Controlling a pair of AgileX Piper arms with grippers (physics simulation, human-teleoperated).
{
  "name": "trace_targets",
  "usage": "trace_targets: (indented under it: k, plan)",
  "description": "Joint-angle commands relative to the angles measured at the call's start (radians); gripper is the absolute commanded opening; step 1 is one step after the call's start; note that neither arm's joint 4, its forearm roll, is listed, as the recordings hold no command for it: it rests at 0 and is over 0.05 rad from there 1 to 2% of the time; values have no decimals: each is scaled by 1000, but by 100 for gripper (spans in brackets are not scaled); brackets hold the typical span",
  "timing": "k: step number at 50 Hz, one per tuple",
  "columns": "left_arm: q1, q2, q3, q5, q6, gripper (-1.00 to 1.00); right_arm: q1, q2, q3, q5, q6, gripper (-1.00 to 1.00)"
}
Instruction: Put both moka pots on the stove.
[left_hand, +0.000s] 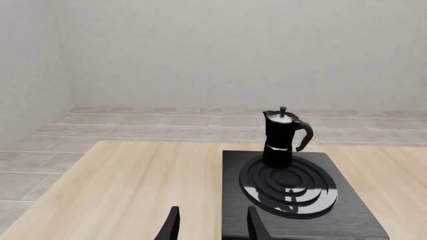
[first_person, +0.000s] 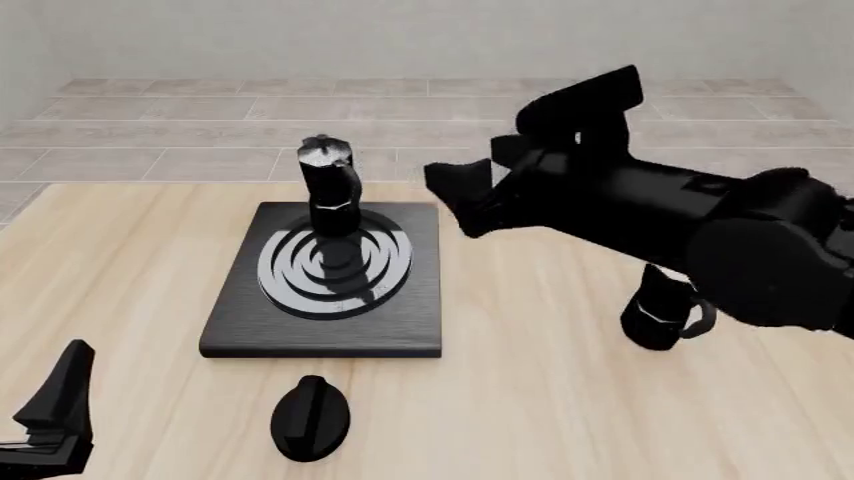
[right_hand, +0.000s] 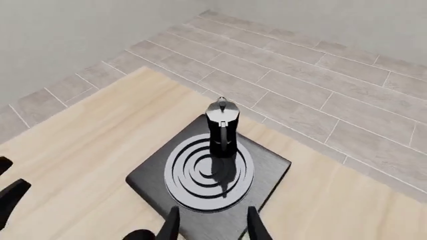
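There's a flat black oval knob (first_person: 310, 417) lying on the light wood table (first_person: 534, 400), near its front edge. Grey tiled floor (first_person: 200, 130) and a plain pale wall (left_hand: 233, 50) sit behind.

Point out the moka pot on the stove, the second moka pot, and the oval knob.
Moka pot on the stove (first_person: 330, 190), front view, on its body.
Second moka pot (first_person: 658, 312), front view, on its lower body.
Oval knob (first_person: 311, 418), front view, on its centre.

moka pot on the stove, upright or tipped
Upright: the moka pot stands on the stove rings' far edge, knob pointing up.
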Motion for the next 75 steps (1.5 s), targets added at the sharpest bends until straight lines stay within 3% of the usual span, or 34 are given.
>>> trace_targets:
  k: [1,6,8,26,31,35,55,64,75]
  plan:
    - [-3,0,-2,5,5,100,-42,-238,215,-19,4,100]
    - [-2,0,1,2,7,100,-73,-337,280,3,15,100]
    - [-3,0,2,2,9,100,-90,-380,308,8,-12,100]
    - [-9,0,1,2,18,100,-237,-649,459,93,44,100]
    - [-7,0,0,2,16,100,-305,-713,511,107,20,100]
    - [-9,0,0,-3,15,100,-351,-770,577,117,61,100]
    - [-11,0,-5,-6,16,100,-492,-903,707,193,78,100]
    - [-11,0,-2,-7,20,100,-553,-883,773,156,79,100]
    - [-11,0,-3,-3,21,100,-559,-877,778,152,88,100]
